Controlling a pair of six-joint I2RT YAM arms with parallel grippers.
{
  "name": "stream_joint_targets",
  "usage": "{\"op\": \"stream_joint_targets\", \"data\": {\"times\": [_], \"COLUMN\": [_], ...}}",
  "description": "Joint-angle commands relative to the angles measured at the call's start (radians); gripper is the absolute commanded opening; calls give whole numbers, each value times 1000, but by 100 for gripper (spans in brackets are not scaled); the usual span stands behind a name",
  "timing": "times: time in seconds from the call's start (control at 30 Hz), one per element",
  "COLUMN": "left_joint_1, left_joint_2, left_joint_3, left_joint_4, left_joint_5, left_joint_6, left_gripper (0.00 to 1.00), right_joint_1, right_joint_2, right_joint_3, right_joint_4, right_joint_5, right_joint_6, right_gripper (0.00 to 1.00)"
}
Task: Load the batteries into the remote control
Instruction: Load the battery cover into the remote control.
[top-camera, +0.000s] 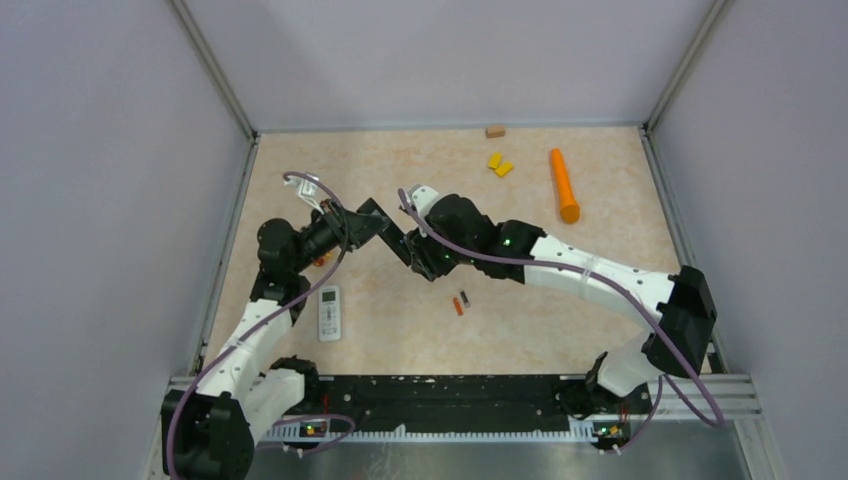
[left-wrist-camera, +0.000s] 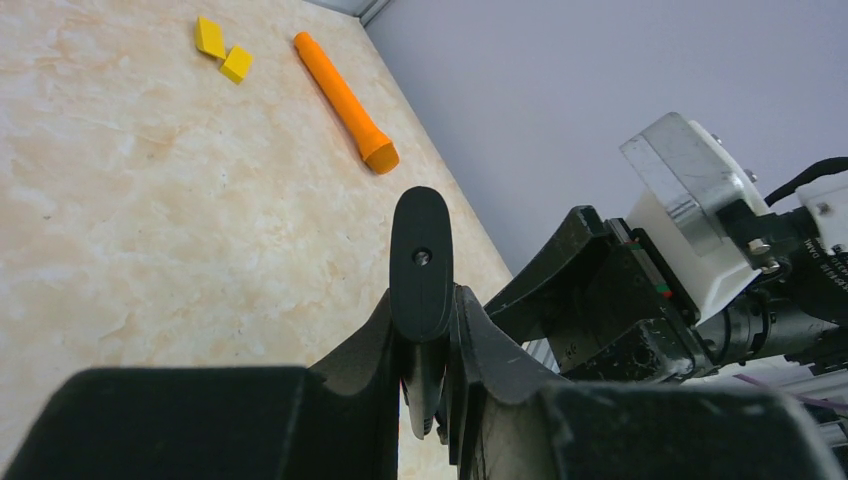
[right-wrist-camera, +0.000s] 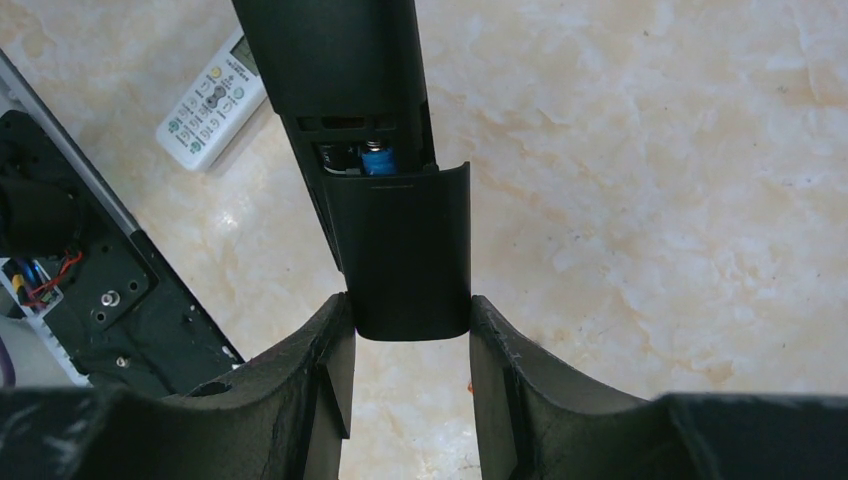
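Right hand (right-wrist-camera: 410, 302) is closed on the tail end of the black remote (right-wrist-camera: 340, 70), one finger pressed to each long edge of the battery cover (right-wrist-camera: 405, 250), as my right wrist view shows. The cover sits partly slid back, leaving a slot of open compartment just beyond the fingertips. In that slot I see the blue battery (right-wrist-camera: 376, 160) seated, its metal end cap showing; the space beside it is too dark for me to read. Left hand (left-wrist-camera: 428, 305) is clamped on the other end of the same remote, which stands edge-on between its fingers in my left wrist view. So the remote spans hand to hand, over the left-centre of the bench (top-camera: 400, 330). Two loose cells lie on the bench near the right arm, well apart from both hands: the orange-red battery (top-camera: 458, 306) and a dark battery (top-camera: 465, 298), just beside each other. A white remote (top-camera: 329, 312) lies face up near the left arm. At the far right of the bench are the long orange cylinder (top-camera: 564, 185) and the yellow blocks (top-camera: 499, 163).
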Motion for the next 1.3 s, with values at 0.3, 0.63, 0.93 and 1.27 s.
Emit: {"op": "stream_joint_targets", "data": {"times": [0.3, 0.63, 0.93, 1.27], "left_joint_1": [5, 5, 5, 5], "left_joint_2": [-13, -7, -23, -19], "left_joint_3": [46, 53, 61, 87], "left_joint_4": [-11, 11, -7, -76], "left_joint_5": [10, 22, 11, -24], "left_joint_6": [-10, -63, -44, -45], "left_gripper": [0, 0, 0, 0], "right_joint_1": [36, 51, 51, 50], "right_joint_2": [26, 71, 118, 128], "right_joint_3": [81, 122, 181, 193], "right_joint_4": [38, 6, -91, -121], "right_joint_5": [31, 26, 22, -15], "right_joint_6": [-27, -24, 14, 12], "right_gripper": [30, 31, 32, 33]}}
